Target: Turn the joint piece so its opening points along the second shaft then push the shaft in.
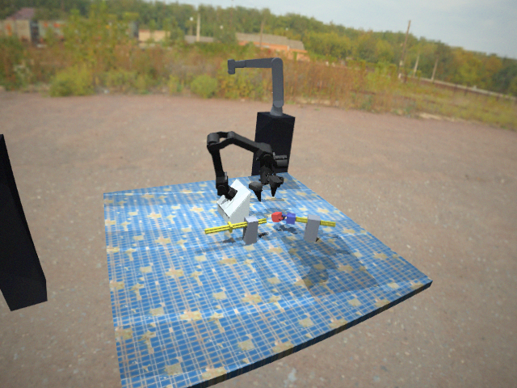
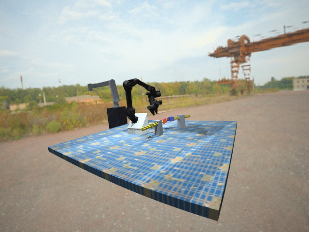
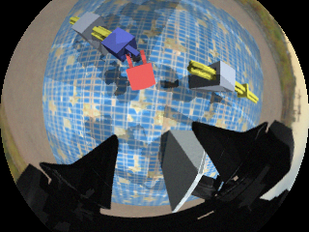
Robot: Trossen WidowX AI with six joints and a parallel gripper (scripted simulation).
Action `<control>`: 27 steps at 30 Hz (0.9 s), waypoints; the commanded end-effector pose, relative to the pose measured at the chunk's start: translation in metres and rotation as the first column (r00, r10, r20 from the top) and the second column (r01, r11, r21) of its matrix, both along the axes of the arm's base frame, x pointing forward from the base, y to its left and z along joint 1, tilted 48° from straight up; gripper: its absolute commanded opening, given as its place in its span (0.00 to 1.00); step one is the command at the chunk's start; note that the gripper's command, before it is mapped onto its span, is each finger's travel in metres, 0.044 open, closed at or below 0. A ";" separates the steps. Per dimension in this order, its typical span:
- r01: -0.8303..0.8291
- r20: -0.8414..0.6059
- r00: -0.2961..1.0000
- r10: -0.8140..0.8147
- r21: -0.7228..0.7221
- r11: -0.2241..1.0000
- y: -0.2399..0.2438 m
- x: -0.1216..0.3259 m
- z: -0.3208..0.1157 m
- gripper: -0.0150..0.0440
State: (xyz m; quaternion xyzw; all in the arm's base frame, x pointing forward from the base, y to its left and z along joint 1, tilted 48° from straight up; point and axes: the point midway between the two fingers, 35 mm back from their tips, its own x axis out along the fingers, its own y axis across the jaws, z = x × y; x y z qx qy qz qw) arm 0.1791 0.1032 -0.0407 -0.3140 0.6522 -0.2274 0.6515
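My gripper (image 1: 266,197) (image 2: 155,114) (image 3: 155,131) is open and empty, above and away from both shafts. The red joint piece (image 1: 276,217) (image 2: 164,121) (image 3: 141,76) hangs on hinges from the blue piece (image 1: 291,218) (image 2: 171,118) (image 3: 120,43) on the end of the fixed yellow shaft (image 1: 327,223) (image 3: 100,33). In the wrist view it is turned towards the bottom, off the second shaft's line. The second yellow shaft (image 1: 215,229) (image 2: 147,127) (image 3: 202,70) passes through its grey block (image 1: 250,231) (image 2: 158,127) (image 3: 226,76); a gap separates its end from the red piece. The opening's inside is hidden.
The fixed shaft's grey block (image 1: 312,229) (image 2: 181,122) stands beyond the blue piece. The arm's white wedge base (image 1: 239,205) (image 2: 139,123) stands behind the second shaft. A grey arm on a dark pedestal (image 1: 273,137) (image 2: 116,117) stands behind the patterned table (image 1: 166,301) (image 2: 139,165).
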 end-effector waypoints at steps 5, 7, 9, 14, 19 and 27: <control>-0.158 -0.023 0.987 0.158 0.016 0.987 -0.004 -0.002 -0.001 1.00; -0.158 -0.023 0.987 0.158 0.016 0.987 -0.004 -0.002 -0.001 1.00; -0.158 -0.023 0.987 0.158 0.016 0.987 -0.004 -0.002 -0.002 1.00; -0.158 -0.023 0.987 0.159 0.017 0.987 -0.019 -0.002 -0.019 1.00; -0.158 -0.022 0.987 0.159 0.017 0.987 -0.038 -0.005 -0.036 1.00; -0.158 -0.022 0.987 0.158 0.014 0.987 -0.062 -0.011 -0.054 1.00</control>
